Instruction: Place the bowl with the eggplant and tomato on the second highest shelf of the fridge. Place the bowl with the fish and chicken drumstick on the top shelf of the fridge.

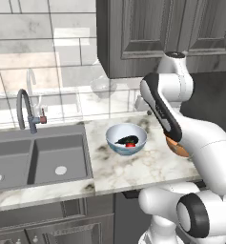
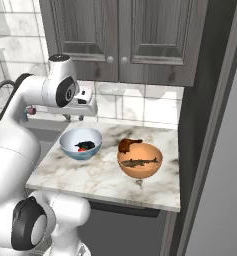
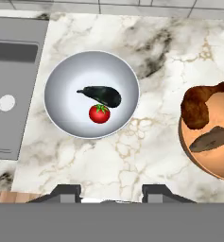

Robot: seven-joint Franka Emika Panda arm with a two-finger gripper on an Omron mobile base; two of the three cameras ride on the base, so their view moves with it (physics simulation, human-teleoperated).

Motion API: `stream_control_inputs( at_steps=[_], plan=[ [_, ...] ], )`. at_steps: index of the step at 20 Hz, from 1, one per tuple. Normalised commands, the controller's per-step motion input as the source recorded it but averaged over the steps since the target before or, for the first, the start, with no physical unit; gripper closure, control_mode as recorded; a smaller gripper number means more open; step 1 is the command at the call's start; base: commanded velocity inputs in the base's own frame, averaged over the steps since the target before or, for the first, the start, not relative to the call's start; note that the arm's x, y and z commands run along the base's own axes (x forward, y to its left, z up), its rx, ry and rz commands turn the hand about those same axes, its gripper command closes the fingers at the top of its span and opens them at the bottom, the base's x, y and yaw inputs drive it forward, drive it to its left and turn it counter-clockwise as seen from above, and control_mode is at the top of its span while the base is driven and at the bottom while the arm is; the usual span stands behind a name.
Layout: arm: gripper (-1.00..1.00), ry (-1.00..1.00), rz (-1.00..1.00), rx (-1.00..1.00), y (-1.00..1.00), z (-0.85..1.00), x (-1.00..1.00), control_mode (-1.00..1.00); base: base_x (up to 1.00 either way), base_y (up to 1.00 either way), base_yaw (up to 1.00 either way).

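The end effector [image 3: 111, 191] is held high over the counter [image 3: 132, 160], partly open and empty. The bowl with the eggplant and tomato [image 3: 61, 113] is seen below it, a little toward the sink [image 3: 9, 71].

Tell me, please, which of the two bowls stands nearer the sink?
The white bowl, holding the eggplant and tomato; the orange-brown bowl sits farther away.

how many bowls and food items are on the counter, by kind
bowls: 2 (white bowl, orange bowl)
vegetables: 2 (eggplant, tomato)
meat and fish: 2 (chicken drumstick, fish)
total: 6
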Motion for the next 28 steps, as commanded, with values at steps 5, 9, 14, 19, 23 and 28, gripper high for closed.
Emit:
stream_control_inputs(
  at_steps=[5, 9, 14, 19, 23, 28],
  plan=[
    [-1.0, 0.01, -0.07, 0.05, 0.0, -0.24, -0.06, -1.0, 0.0, 0.0, 0.0],
    [-1.0, 0.12, -0.27, 0.13, 0.0, -0.86, 0.04, -1.0, 0.0, 0.0, 0.0],
    [-1.0, 0.13, -0.36, 0.11, 0.0, -0.93, 0.24, -1.0, 0.0, 0.0, 0.0],
    [-1.0, 0.05, -0.31, 0.06, 0.0, -0.94, 0.37, -1.0, 0.0, 0.0, 0.0],
    [-1.0, 0.0, -0.23, 0.04, 0.0, -0.59, 0.34, -1.0, 0.0, 0.0, 0.0],
    [-1.0, 0.0, -0.1, 0.0, 0.02, -0.22, 0.43, -1.0, 0.0, 0.0, 0.0]
  ],
)
